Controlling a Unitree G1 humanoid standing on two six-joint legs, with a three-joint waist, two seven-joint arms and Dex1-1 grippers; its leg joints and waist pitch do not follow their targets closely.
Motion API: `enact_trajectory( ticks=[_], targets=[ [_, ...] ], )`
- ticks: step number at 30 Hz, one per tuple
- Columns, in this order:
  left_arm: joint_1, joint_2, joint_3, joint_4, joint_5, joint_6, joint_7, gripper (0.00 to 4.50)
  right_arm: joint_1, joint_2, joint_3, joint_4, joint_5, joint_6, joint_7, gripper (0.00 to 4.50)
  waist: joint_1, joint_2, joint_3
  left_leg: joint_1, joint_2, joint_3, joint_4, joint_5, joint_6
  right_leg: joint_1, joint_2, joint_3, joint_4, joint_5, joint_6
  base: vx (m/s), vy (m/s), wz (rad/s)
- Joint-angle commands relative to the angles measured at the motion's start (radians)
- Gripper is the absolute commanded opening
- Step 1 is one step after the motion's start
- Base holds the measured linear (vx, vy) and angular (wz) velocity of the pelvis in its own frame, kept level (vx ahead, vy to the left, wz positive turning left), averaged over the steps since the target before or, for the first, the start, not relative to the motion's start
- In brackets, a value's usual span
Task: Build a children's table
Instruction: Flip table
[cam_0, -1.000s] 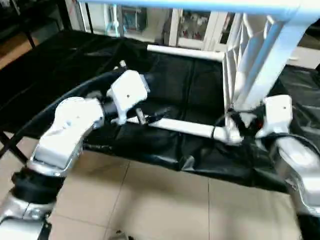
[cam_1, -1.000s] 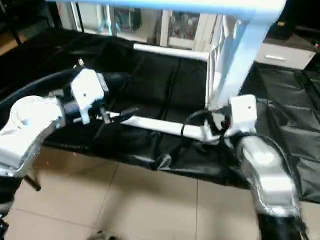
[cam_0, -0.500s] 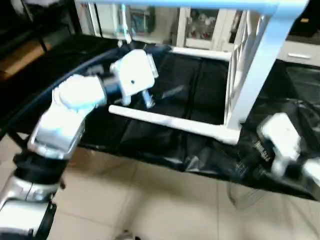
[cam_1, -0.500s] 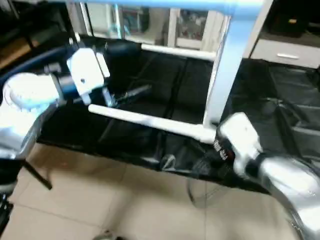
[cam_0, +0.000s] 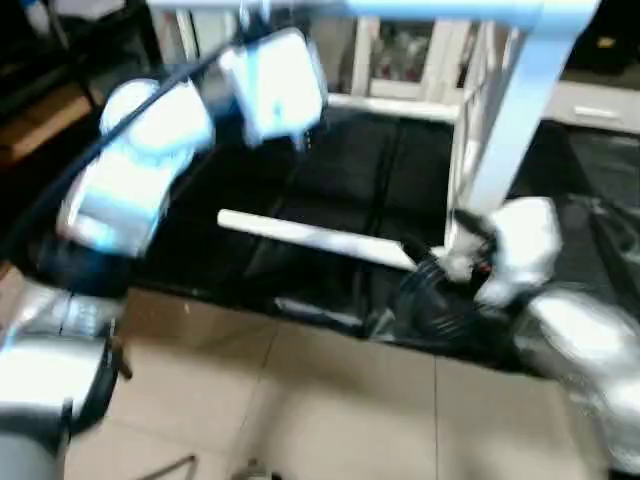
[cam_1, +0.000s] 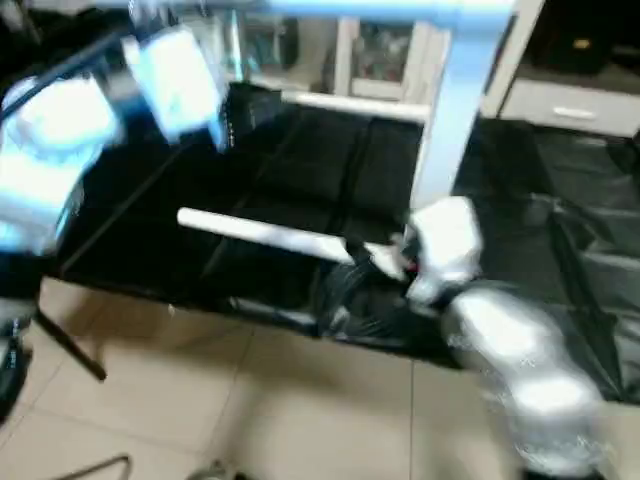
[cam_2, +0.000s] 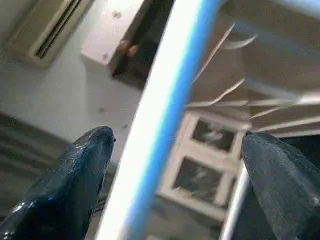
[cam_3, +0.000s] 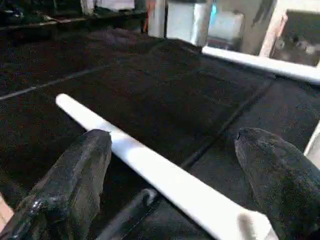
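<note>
White plastic tabletop (cam_0: 400, 10) stands tilted on edge over the black-covered table (cam_0: 350, 180) with at least three legs fitted, one lying along the mat, both hands (cam_2: 175, 165) (cam_3: 170, 165) spread empty; assembly looks partway.

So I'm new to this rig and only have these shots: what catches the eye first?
A long white leg lying across the black mat, with the right gripper open on either side of it near the mat's front edge. Behind it the white table top stands on its edge, and the open left gripper is raised to the upper leg.
</note>
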Motion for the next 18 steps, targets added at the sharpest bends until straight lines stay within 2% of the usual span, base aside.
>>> enact_trajectory(
  ticks=[1,3,4,5,6,10,12,13,14,18],
  targets=[
    [-0.057,0.014,-0.026,0.090,0.079,-0.055,0.073,4.50,-0.021,0.022,0.010,0.022,-0.019,-0.015,-0.036,4.24,-0.002,-0.004,-0.074,0.024,0.041,-0.025,-0.076,-0.166,-0.078,0.031,-0.052,0.025,-0.056,-0.036,-0.140,0.000,0.000,0.00],
    [-0.081,0.020,-0.035,0.131,0.112,-0.077,0.111,4.50,-0.024,0.034,0.014,0.027,-0.024,-0.016,-0.050,4.24,-0.003,-0.002,-0.075,0.023,0.038,-0.024,-0.075,-0.162,-0.081,0.033,-0.053,0.024,-0.054,-0.019,-0.138,0.000,0.000,0.00],
    [-0.125,0.022,-0.051,0.205,0.157,-0.110,0.151,4.50,-0.028,0.053,0.025,0.036,-0.040,-0.022,-0.064,4.24,-0.003,-0.005,-0.077,0.020,0.038,-0.026,-0.073,-0.140,-0.079,0.039,-0.053,0.024,-0.052,0.018,-0.135,0.000,0.000,0.00],
    [-0.130,0.021,-0.052,0.215,0.161,-0.115,0.155,4.50,-0.028,0.056,0.026,0.037,-0.043,-0.023,-0.065,4.24,-0.001,-0.004,-0.078,0.022,0.037,-0.024,-0.070,-0.124,-0.077,0.036,-0.053,0.024,-0.050,0.045,-0.137,0.000,0.000,0.00],
    [-0.162,0.018,-0.069,0.286,0.193,-0.152,0.182,4.50,-0.027,0.078,0.033,0.036,-0.036,-0.026,-0.058,4.24,-0.001,-0.001,-0.078,0.021,0.036,-0.024,-0.068,-0.118,-0.074,0.039,-0.054,0.024,-0.048,0.062,-0.141,0.000,0.000,0.00],
    [-0.225,0.008,-0.115,0.429,0.267,-0.200,0.245,4.50,-0.004,0.118,0.048,0.010,0.033,-0.036,-0.009,4.24,0.000,-0.002,-0.074,0.022,0.040,-0.027,-0.073,-0.169,-0.071,0.040,-0.059,0.026,-0.053,0.018,-0.146,0.000,0.000,0.00],
    [-0.268,-0.002,-0.137,0.514,0.318,-0.220,0.317,4.50,0.017,0.114,0.075,0.000,0.030,-0.045,0.010,4.24,0.002,0.003,-0.073,0.023,0.043,-0.028,-0.074,-0.186,-0.078,0.039,-0.059,0.026,-0.055,0.007,-0.148,0.000,0.000,0.00],
    [-0.281,-0.004,-0.146,0.538,0.336,-0.228,0.339,4.50,0.022,0.113,0.081,0.000,0.025,-0.049,0.011,4.24,0.001,0.002,-0.073,0.022,0.040,-0.027,-0.073,-0.192,-0.078,0.037,-0.055,0.026,-0.057,0.004,-0.143,0.000,0.000,0.00],
    [-0.293,-0.007,-0.153,0.561,0.350,-0.233,0.361,4.50,0.027,0.114,0.085,0.000,0.020,-0.052,0.009,4.24,0.001,0.001,-0.073,0.021,0.041,-0.029,-0.075,-0.198,-0.081,0.040,-0.058,0.026,-0.056,0.001,-0.143,0.000,0.000,0.00],
    [-0.330,-0.015,-0.181,0.648,0.386,-0.248,0.390,4.50,0.030,0.130,0.078,-0.004,0.011,-0.056,0.004,4.24,0.002,0.000,-0.071,0.023,0.042,-0.028,-0.075,-0.210,-0.080,0.037,-0.060,0.028,-0.059,-0.023,-0.156,0.000,0.000,0.00]
  ],
)
